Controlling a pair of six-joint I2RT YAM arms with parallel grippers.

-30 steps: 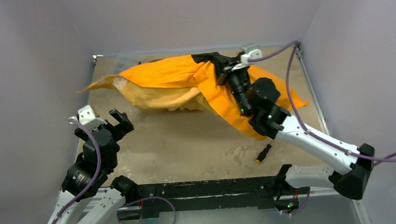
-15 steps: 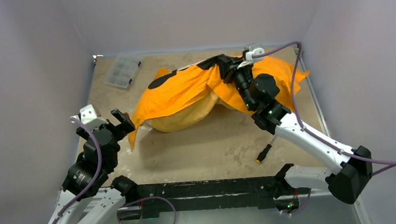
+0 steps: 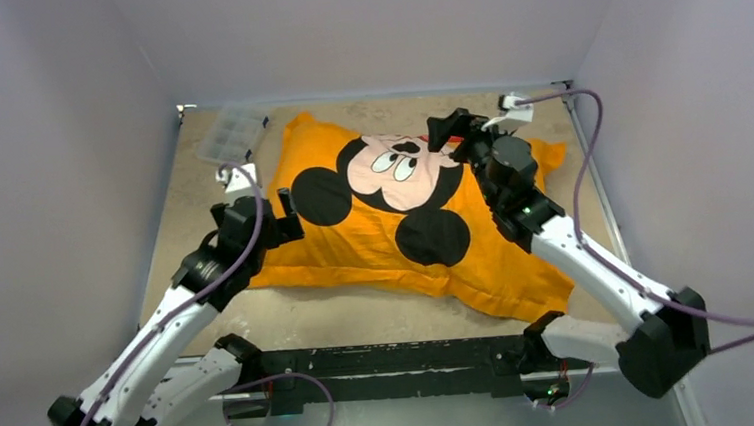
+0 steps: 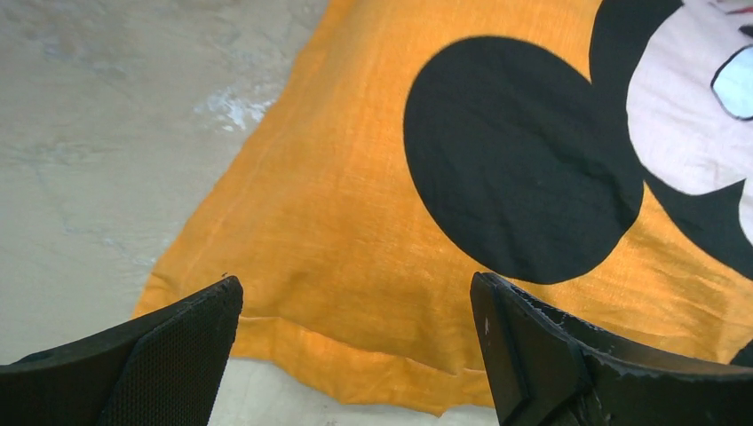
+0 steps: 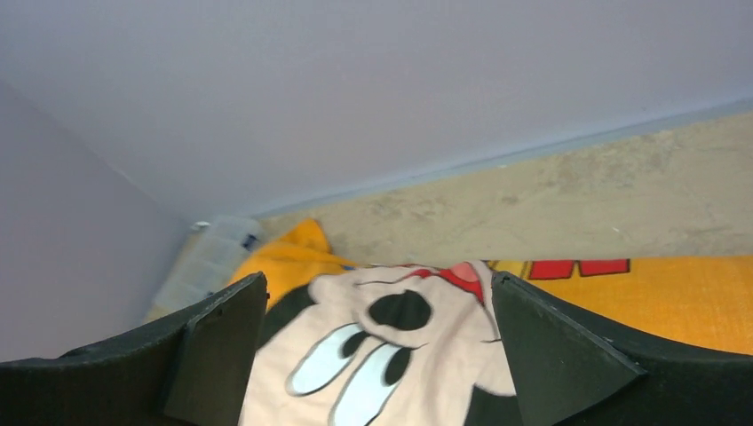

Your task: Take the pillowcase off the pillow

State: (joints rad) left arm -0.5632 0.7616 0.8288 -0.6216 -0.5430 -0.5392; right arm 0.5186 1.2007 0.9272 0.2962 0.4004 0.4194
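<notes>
The orange pillowcase (image 3: 404,226) lies spread on the table with its mouse face up, looking plump. The pillow itself is hidden; no white cushion shows. My left gripper (image 3: 271,220) hovers open over the cover's near-left corner, beside one black ear (image 4: 519,155). In the left wrist view the jaws (image 4: 355,284) stand wide above the orange hem, with nothing between them. My right gripper (image 3: 451,133) hangs open above the far right part of the face. In the right wrist view its fingers (image 5: 377,280) frame the printed eyes and nose (image 5: 400,311), holding nothing.
A clear plastic box (image 3: 230,133) sits at the far left corner, close to the cover's corner, and shows in the right wrist view too (image 5: 209,262). Pale walls enclose the table on three sides. Bare sandy tabletop (image 4: 107,133) lies left of the cover.
My right gripper has let go of the pillowcase, which has dropped from a raised bunch to lie flat, face up. My left arm has reached forward to the cover's left corner.
</notes>
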